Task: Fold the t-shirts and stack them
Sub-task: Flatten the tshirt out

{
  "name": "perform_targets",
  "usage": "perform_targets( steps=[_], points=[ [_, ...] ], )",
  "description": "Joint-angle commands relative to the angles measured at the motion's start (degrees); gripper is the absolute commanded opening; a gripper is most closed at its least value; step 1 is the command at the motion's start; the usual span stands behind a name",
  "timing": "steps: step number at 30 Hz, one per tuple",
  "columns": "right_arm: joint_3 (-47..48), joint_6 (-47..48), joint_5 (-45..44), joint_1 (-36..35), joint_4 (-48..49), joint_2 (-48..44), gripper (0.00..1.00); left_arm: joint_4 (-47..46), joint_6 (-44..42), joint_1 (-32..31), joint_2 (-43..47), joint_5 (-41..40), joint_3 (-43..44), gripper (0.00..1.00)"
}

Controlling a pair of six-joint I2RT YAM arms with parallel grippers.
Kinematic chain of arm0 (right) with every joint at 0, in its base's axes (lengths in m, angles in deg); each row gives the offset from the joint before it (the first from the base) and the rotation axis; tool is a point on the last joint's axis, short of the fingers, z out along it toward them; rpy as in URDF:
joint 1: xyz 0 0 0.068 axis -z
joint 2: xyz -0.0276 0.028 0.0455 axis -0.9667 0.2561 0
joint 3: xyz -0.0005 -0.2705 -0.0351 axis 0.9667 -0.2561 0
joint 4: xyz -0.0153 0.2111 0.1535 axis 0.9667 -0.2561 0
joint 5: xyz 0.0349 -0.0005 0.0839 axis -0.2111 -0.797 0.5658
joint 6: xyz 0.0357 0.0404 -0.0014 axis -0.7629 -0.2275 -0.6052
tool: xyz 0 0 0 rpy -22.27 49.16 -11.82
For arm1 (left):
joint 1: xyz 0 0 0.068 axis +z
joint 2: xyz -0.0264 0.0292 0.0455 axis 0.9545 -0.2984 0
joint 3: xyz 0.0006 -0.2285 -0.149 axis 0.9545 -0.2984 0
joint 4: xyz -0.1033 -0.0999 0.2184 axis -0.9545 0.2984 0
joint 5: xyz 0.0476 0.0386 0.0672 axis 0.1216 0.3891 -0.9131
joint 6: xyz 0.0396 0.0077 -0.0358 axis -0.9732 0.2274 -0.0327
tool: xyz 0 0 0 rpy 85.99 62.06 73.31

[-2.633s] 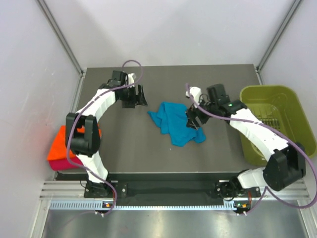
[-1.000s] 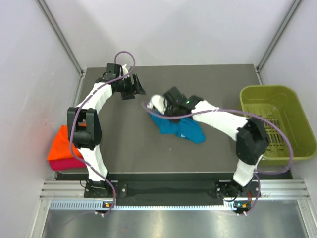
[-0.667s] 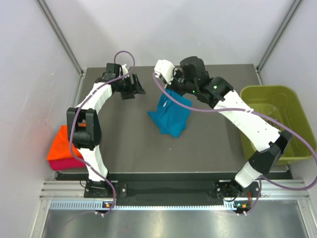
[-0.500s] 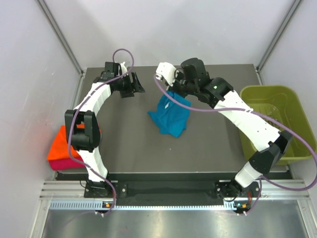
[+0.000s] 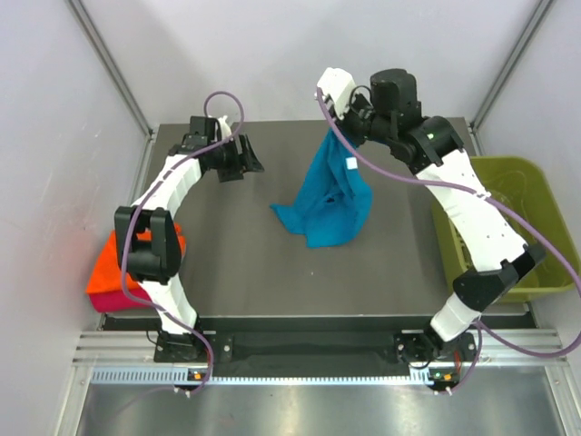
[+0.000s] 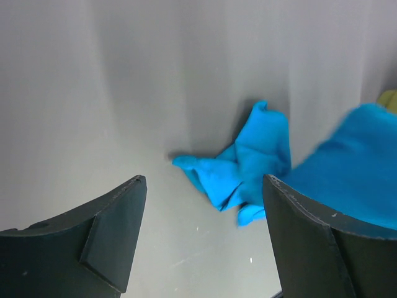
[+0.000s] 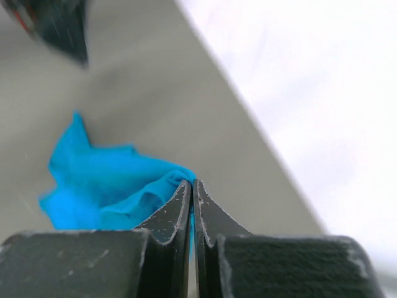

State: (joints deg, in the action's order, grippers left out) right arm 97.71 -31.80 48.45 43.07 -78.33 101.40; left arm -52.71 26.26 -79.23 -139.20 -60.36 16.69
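Right jaws clamped on teal t-shirt (image 5: pixel 329 195), gripped edge hidden — left jaws wide apart.

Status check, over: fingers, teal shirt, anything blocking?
Right gripper shut on teal shirt, raised, lower part on table. Left gripper open, empty. Nothing in the way.

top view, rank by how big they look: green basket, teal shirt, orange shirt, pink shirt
1. green basket
2. teal shirt, lifted nearer the camera
3. orange shirt, partly behind the left arm
4. pink shirt, only a sliver shows
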Motion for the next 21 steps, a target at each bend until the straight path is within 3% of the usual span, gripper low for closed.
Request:
perform_targets(
  steps=[1,6,9,14,21],
  points=[
    [5.73,1.65,0.04,-2.44,2.22,-0.85,0.00,-1.61,0.65,0.35,1.40,0.98,-2.44,0.80],
    [2.66,1.82,-2.50,-2.53,2.75,-2.96,0.00,-2.67,3.46,0.26,-3.44,9.49,-4.64,0.70],
    [0.99,2.26,-4.61,-2.36,3.63,-4.72,0.00,-4.34,6.88,-0.09,-6.25,12.30,-5.52,0.69],
    [-0.68,2.00,-5.41,-1.13,4.16,-6.30,0.00,-5.48,9.79,-2.28,-9.42,13.46,-7.97,0.71],
    [-2.35,1.56,-5.41,0.36,3.90,-7.18,0.00,-8.11,11.64,-5.80,-13.81,15.48,-6.66,0.60]
  ],
)
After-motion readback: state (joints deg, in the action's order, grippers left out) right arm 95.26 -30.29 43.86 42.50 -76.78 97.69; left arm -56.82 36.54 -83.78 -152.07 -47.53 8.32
